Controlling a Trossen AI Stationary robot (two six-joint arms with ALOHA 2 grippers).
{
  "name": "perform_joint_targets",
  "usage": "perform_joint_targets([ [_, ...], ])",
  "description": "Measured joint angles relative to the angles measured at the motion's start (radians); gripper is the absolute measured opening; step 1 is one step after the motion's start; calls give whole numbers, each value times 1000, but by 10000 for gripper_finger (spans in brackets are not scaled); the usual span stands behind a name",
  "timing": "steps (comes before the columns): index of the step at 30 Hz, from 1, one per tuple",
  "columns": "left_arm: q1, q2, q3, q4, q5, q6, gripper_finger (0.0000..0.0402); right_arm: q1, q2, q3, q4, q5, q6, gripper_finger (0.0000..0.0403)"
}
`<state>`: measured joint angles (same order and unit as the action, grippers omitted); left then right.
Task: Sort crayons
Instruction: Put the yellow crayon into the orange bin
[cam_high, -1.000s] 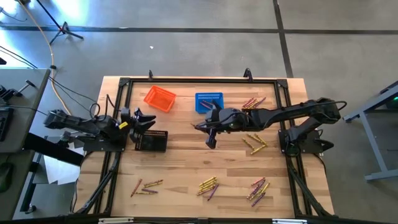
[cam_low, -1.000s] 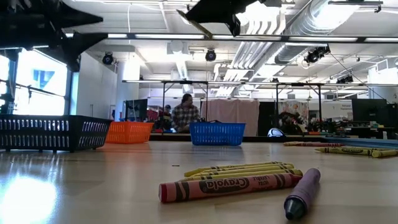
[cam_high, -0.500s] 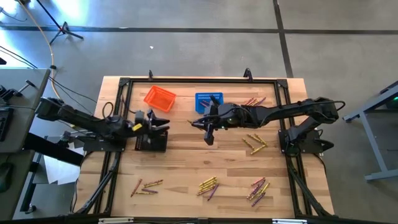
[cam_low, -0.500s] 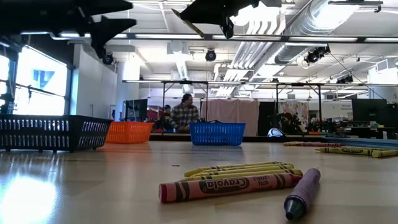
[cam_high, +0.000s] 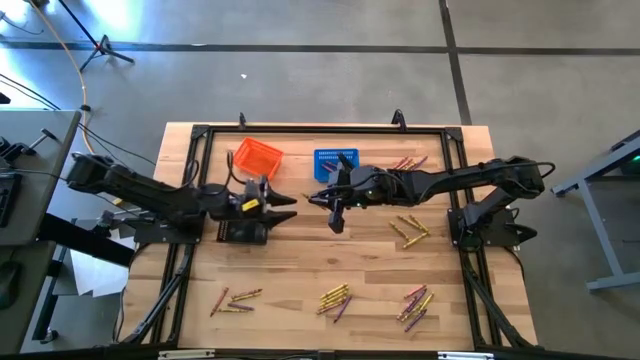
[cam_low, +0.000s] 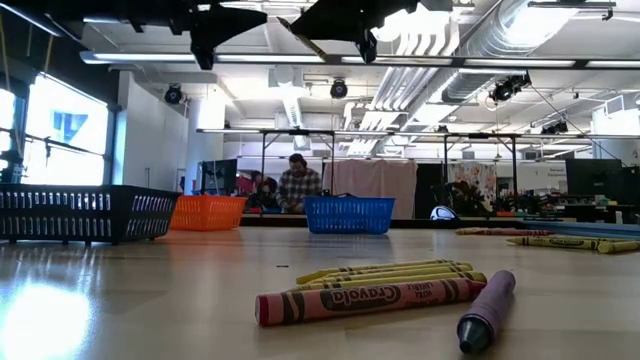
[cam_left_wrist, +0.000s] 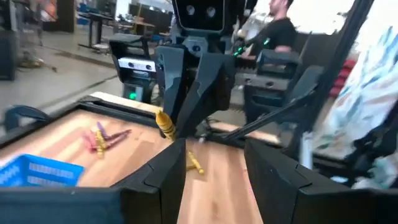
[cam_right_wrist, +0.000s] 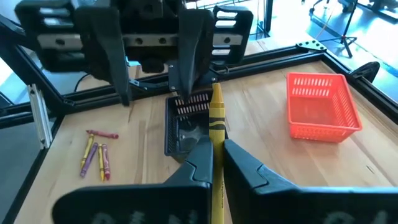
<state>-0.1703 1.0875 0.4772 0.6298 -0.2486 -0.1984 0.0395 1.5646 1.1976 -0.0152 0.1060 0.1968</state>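
R gripper (cam_high: 318, 198) is clamped on a yellow crayon (cam_right_wrist: 216, 124), held mid-table above the wood just in front of the blue basket (cam_high: 335, 163). L gripper (cam_high: 287, 206) faces it w/ jaws part open and empty, beside the black basket (cam_high: 244, 229). Crayon's long axis runs out past the R fingertips toward the L jaws, so a handover looks likely; other crayons (cam_high: 335, 298) lie loose near the front edge.

We note a red crayon (cam_low: 372, 297) lying nearest on the table (cam_low: 150, 300), touching a purple crayon (cam_low: 487, 310) and several yellow crayons (cam_low: 395, 272) just behind it. Farther back stand a black basket (cam_low: 85, 212), an orange basket (cam_low: 208, 212) and a blue basket (cam_low: 349, 214). A person (cam_low: 297, 183) sits beyond. Dark arm silhouettes (cam_low: 340, 20) hang overhead.
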Motion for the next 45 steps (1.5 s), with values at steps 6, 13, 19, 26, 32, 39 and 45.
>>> perform_joint_targets([
  [6,0,41,32,-30,-26,35,143,0,0,0,43,59,-43,5],
  [13,0,52,33,-26,-30,65,141,0,0,0,122,81,-64,5],
  [19,1,52,33,-10,-53,89,140,14,0,0,179,77,-58,5],
  [26,1,52,33,27,-51,98,140,42,0,0,207,125,-72,5],
  [32,1,52,33,69,-51,98,140,62,0,0,224,183,-111,5],
  [39,1,52,33,96,-61,108,140,79,47,-1,344,200,-137,5],
  [45,1,52,33,104,-70,122,140,79,60,-2,390,208,-153,5],
])
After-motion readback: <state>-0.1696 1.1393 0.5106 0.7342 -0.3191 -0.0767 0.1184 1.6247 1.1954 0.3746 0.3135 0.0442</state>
